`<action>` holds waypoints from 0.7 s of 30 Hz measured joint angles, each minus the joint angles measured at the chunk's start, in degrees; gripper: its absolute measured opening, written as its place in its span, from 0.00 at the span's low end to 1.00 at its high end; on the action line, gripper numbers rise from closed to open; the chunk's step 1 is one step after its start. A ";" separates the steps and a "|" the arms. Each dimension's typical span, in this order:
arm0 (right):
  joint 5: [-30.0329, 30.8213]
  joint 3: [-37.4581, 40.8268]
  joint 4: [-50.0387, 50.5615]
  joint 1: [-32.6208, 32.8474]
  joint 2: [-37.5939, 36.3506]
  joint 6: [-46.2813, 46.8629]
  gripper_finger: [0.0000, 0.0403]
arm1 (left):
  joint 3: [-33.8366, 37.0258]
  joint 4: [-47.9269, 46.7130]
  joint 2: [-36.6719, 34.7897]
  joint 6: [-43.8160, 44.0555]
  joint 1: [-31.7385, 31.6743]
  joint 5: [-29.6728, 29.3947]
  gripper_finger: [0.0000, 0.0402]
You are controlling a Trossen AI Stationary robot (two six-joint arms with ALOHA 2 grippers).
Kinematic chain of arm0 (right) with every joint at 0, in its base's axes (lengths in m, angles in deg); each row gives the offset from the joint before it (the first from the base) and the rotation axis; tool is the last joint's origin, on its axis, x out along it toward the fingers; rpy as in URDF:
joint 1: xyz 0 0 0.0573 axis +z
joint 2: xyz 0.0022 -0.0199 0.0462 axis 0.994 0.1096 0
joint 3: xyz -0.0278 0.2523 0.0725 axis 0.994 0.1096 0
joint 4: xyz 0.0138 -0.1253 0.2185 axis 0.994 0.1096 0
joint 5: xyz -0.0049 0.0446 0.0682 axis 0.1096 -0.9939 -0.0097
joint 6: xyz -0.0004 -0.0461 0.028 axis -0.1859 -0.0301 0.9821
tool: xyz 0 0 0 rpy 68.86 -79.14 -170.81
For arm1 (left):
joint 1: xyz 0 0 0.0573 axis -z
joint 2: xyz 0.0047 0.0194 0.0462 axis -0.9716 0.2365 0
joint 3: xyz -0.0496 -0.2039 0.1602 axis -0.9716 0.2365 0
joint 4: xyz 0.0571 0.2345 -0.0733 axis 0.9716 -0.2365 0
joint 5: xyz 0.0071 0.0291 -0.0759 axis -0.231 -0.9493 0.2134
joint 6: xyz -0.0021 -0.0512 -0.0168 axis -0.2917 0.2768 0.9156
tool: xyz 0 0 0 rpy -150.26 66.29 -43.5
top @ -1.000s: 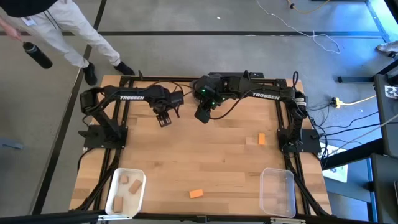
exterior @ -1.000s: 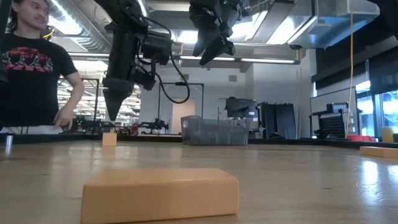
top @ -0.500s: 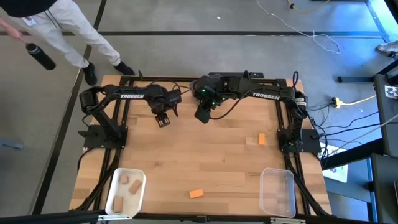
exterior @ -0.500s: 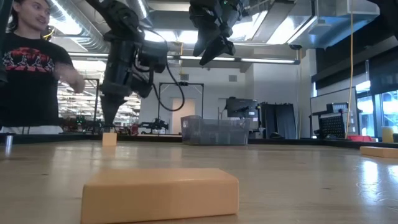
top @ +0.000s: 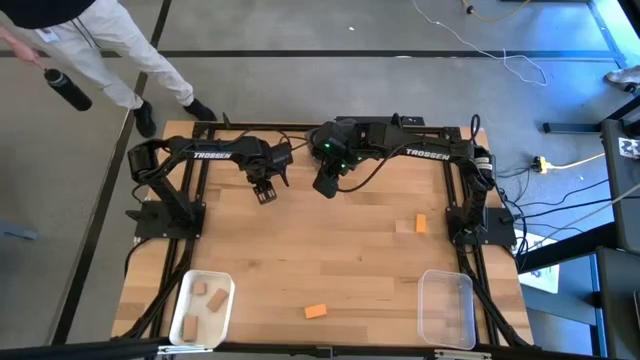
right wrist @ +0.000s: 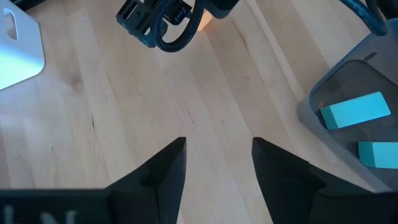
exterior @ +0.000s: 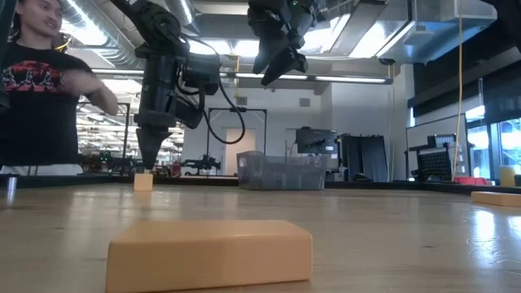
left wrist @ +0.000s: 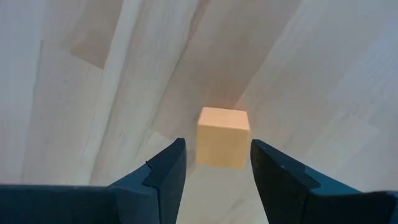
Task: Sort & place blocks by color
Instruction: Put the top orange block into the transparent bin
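Note:
A small tan block [left wrist: 222, 137] stands on the table near its far edge, left of centre. My left gripper [left wrist: 217, 163] is open and points down just above it [exterior: 143, 181], one finger on either side and touching nothing. My right gripper [top: 325, 186] hangs open, high above the table [exterior: 277, 61], right of the left one. Two orange blocks lie flat on the wood, one near the front edge [top: 316, 311] and one on the right [top: 421, 223]. Several tan blocks [top: 207, 298] lie in the white bin [top: 190, 335]. Two teal blocks [right wrist: 351, 111] lie in a dark grey bin [right wrist: 309, 109].
A clear bin [top: 447, 308] sits at the near right corner. The arm bases and frames [top: 160, 205] line both sides of the table. A person [exterior: 37, 98] stands beyond the far left corner. Bare wood [top: 330, 255] fills the middle.
My left gripper has come down toward the tan block. The person beyond the table has raised and moved an arm.

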 joint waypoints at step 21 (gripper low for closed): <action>0.00 0.00 -0.01 0.01 0.00 0.00 0.46 | 3.72 2.32 0.00 0.46 0.04 -0.83 0.42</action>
